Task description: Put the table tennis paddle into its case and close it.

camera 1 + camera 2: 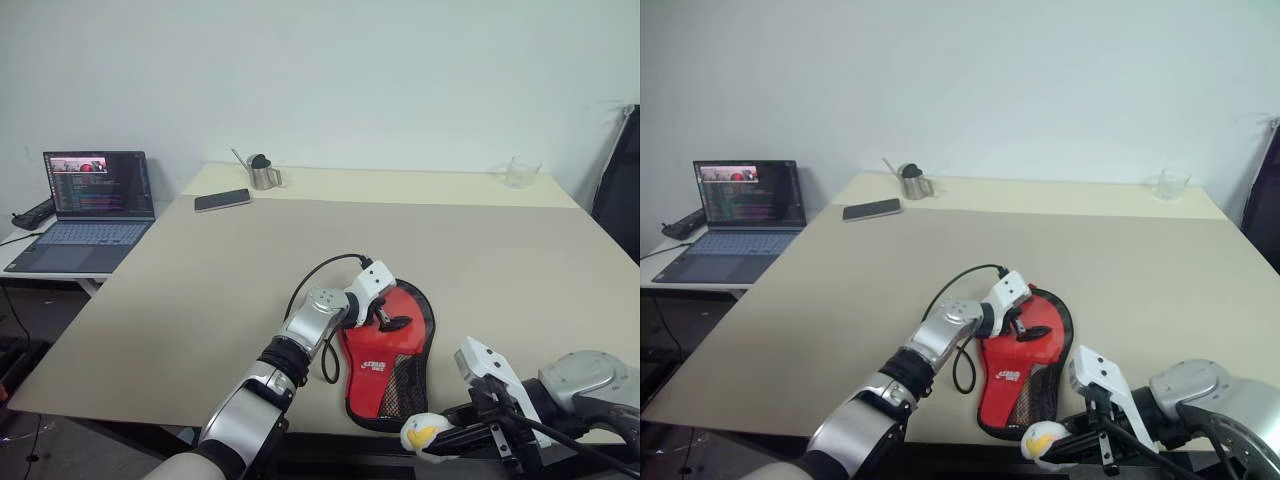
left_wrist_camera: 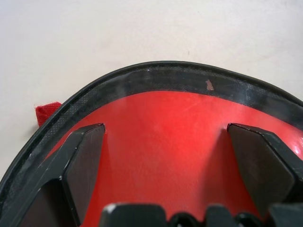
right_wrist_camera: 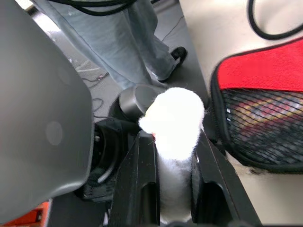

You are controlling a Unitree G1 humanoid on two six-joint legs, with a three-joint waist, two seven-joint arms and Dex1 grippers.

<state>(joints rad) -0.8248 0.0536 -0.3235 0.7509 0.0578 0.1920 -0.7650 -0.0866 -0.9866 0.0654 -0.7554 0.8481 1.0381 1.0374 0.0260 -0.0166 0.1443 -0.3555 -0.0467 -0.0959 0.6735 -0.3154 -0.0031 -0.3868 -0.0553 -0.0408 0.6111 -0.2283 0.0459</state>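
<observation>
Closing step: case lies at the counter near edge, paddle presumably inside; my left gripper presses spread-fingered on it, my right gripper pinches the fluffy charm; next, pull the zip round.

The case lies flat near the table's front edge, round end away from the robot. It is red with black trim, a white logo mid-face and a black mesh pocket at the narrow end. Its white fluffy charm hangs past the edge.
</observation>
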